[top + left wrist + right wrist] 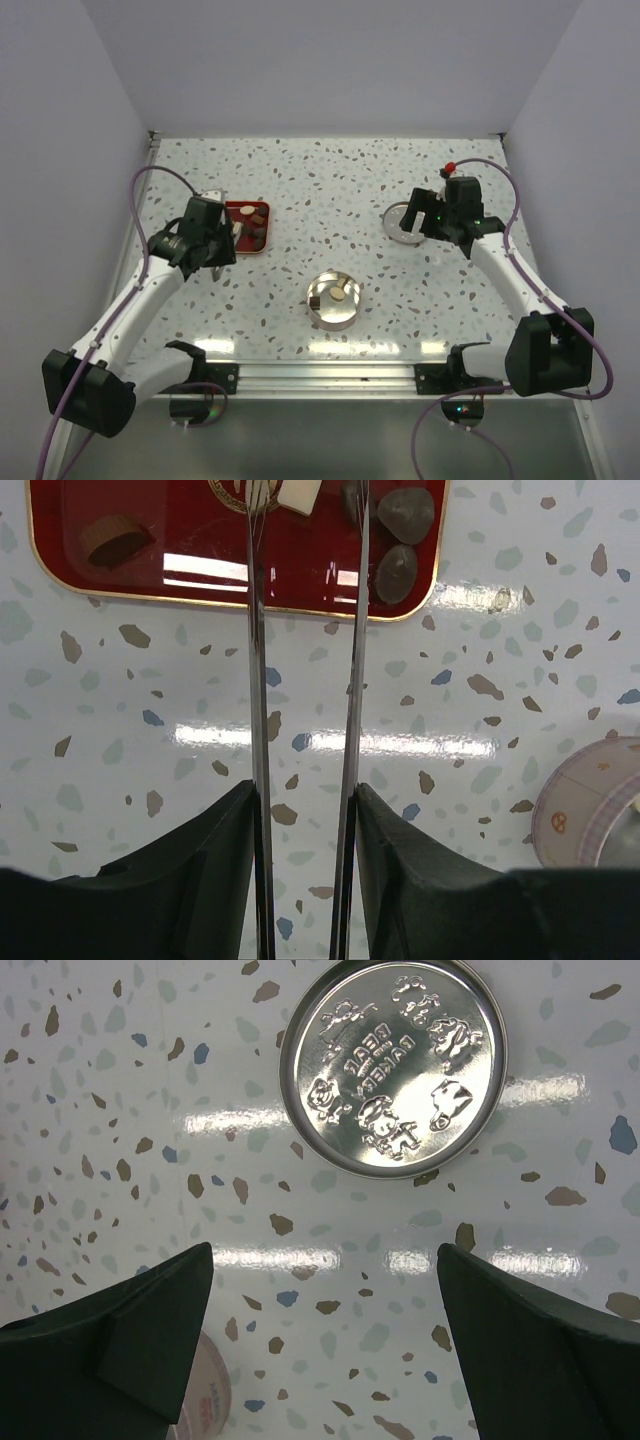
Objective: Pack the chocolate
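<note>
Setting: a white speckled table (330, 180) with pale walls on three sides, and two arms reaching in from the near edge.
Left gripper: the left gripper (303, 792) is raised over the table just short of the red tray (180, 580). Its jaws press on the two blades of the long metal tweezers (256, 680), gripping them. The blades stand a little apart.
Tweezers: the blades run forward across the tray's near rim (their tips meet the top edge of the wrist view, so whether they touch anything cannot be told).
Red tray: rectangular, gold-edged, left of the table's middle.
Chocolate on the tray: a brown round piece (112, 537) lies at the left end. A cream-white piece (300, 494) lies between the two blades at the far edge of the view. At the right end two dark pieces (405, 513) lie one just nearer than the other, almost touching.
Round tin: the open metal round tin (333, 322) stands mid-table, nearer the arms and well apart from the tray.
Chocolate in the tin: a small dark piece (314, 301) on the left and a tan disc (340, 295) near it, not touching.
Lid: the silver embossed lid (393, 1065) lies flat on the table at the right rear.
Right gripper: the right gripper (325, 1250) hovers near the lid, its jaws spread wide and empty. In the wrist view the lid lies beyond the fingertips.
</note>
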`<state>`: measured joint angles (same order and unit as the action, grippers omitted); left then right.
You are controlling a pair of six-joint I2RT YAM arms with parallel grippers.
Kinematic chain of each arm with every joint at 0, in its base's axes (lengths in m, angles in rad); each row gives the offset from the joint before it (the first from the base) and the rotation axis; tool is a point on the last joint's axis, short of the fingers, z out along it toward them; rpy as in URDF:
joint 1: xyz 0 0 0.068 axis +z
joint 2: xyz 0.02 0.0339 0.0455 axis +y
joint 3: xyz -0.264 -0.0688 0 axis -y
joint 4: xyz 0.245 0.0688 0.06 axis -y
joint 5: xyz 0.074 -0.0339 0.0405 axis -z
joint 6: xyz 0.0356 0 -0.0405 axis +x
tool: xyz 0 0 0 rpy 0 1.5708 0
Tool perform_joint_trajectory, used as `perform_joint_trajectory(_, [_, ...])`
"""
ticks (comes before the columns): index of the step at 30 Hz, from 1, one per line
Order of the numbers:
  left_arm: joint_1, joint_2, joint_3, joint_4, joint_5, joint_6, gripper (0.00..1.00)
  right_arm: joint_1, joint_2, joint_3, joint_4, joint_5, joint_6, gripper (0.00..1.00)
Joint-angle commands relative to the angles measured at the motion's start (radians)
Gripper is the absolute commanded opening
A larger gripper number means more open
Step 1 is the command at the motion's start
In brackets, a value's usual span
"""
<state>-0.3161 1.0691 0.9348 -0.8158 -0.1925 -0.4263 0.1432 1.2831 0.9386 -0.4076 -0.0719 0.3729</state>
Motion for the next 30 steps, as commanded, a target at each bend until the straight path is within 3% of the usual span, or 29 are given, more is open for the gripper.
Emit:
perform_joint_trajectory(1, [0.005,0.022,-0.008,0.073,0.033,0.024,0.47,-0.001,-0.014,0.023,-0.003,-0.009,-0.014,0.97])
perform_joint_trajectory(19, [0.018,0.048,0.004,0.090,-0.036,-0.003,0.47,-0.001,-0.010,0.023,-0.007,0.004,-0.020,0.97])
perform_joint_trajectory(30, [0.028,0.089,-0.031,0.099,0.021,-0.002,0.47,-0.001,0.001,0.023,-0.004,-0.005,-0.015,0.97])
